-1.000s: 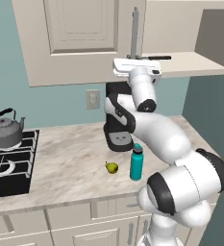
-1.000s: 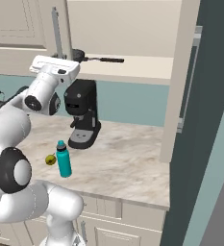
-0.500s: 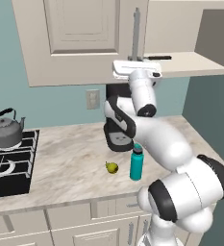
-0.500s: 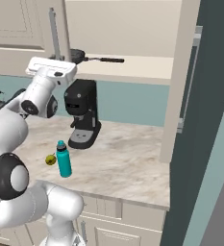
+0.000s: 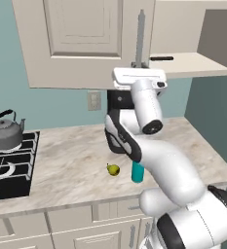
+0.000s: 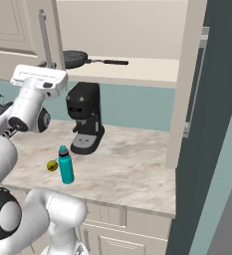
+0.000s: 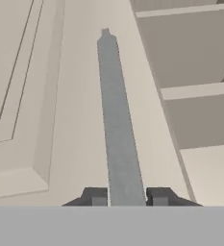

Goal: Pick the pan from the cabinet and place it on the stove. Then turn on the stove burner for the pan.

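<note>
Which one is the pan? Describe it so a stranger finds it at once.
Start at the cabinet above the counter. On its open lower shelf lies the pan. It is round, shallow and dark with a long thin handle, unlike the tall coffee machine below.

Open shelf [image 6: 137,69] right of pan [image 6: 75,58]
</note>
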